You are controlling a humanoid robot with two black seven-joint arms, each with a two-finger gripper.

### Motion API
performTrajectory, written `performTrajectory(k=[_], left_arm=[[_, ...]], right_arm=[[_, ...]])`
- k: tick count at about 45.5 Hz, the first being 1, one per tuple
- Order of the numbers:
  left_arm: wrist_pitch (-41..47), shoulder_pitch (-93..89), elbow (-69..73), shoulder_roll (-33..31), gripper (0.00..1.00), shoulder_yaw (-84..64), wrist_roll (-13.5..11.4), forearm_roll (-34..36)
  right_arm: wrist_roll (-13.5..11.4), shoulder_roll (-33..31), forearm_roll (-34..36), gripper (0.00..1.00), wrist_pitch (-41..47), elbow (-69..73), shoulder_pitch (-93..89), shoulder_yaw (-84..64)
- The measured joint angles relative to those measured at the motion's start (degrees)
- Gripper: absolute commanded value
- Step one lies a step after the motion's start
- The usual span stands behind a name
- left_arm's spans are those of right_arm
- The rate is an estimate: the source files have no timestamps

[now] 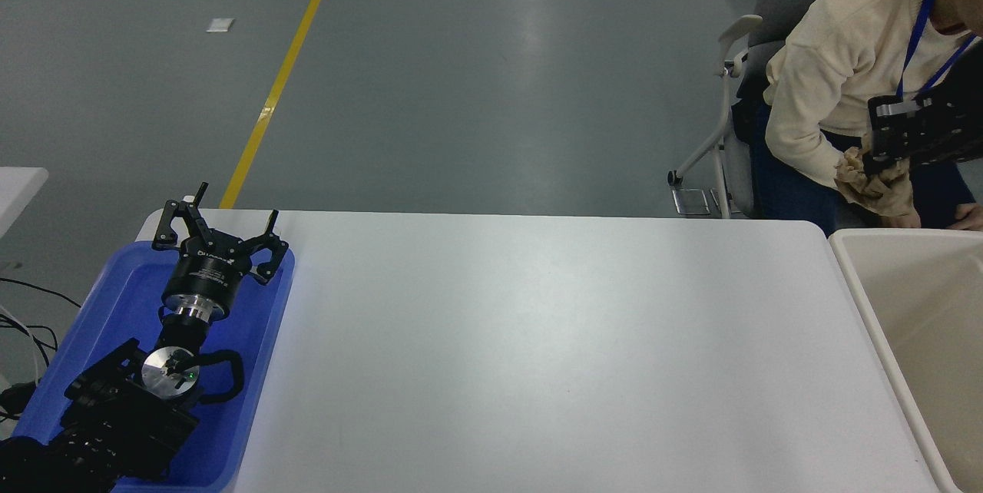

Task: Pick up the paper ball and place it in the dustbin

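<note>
The black right gripper (883,163) was seen clamped on the crumpled tan-beige paper ball (875,187), which was held in the air beyond the tabletop's far right corner, just past the far rim of the large cream-white plastic dustbin (860,289). A seated person in a cream sweater (837,71) was pictured behind. The black left gripper (219,228), fingers spread, was parked over the blue plastic tray (107,301) at the white table's (537,355) left edge.
</note>
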Motion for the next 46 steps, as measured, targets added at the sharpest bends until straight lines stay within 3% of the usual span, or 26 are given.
performTrajectory(k=[24,40,46], left_arm=[[0.0,0.0,-0.03,0.0,1.0,0.0,-0.08,0.0],[0.0,0.0,-0.05,0.0,1.0,0.0,-0.08,0.0],[0.0,0.0,-0.03,0.0,1.0,-0.01,-0.08,-0.01]], right_arm=[[-0.16,-10.14,-0.86,0.0,-1.17,-7.28,-8.13,-11.32],[-0.17,-10.21,-0.15,0.0,-28.58,-15.2,-37.01,-0.38],[-0.08,-9.17,-0.02,0.0,-34.56,-20.99,-47.08,5.38]])
